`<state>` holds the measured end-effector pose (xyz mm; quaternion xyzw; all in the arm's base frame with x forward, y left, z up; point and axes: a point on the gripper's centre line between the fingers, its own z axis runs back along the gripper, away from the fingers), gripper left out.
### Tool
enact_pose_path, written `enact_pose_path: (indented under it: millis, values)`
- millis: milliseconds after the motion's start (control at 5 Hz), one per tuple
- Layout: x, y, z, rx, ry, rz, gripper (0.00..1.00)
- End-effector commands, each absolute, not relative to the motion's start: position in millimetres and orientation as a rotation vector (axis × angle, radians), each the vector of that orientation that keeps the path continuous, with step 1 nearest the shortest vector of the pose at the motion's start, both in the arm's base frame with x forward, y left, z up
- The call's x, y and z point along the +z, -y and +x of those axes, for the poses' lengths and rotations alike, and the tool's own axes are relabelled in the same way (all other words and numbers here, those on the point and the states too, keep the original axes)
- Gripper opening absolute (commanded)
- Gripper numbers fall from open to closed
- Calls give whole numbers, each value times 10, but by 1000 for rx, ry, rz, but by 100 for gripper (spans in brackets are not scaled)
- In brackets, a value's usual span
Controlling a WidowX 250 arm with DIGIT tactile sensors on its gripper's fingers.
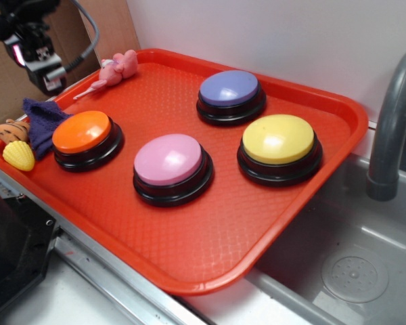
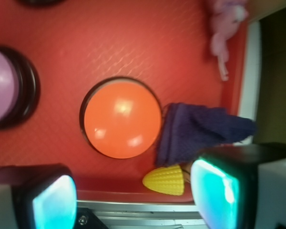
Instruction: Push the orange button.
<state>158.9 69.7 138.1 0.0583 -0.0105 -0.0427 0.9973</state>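
Glossy orange dome push button on black base point(image 1: 82, 133) sits at the left side of a textured red plastic tray point(image 1: 210, 244), near the tray's left rim. Wrist view looks straight down on it point(image 2: 122, 118), w/ nothing touching its top. Claw point(image 2: 133, 198) is up above the tray edge, fingers spread wide apart, holding nothing; one pad point(image 2: 55, 202) at lower left, other at lower right of the wrist view. Just beside the button: crumpled dark purple cloth point(image 2: 195, 131), touching or almost touching its base, and a small yellow toy corn cob point(image 2: 165, 180) by the rim. Pink-topped dome button point(image 1: 170, 161) is next to it toward tray centre, apart. Yellow-topped button point(image 1: 279, 139) and purple-topped button point(image 1: 229, 89) farther right. Pink soft toy point(image 1: 117, 70) at the tray's back-left corner.
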Motion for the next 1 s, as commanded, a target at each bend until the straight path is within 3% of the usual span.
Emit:
enact_pose_path:
  millis: [0,800]
  values:
    - [1813,-699,1711,9,157,120,100]
    - [2028,-679,1849,67,104,93,100]
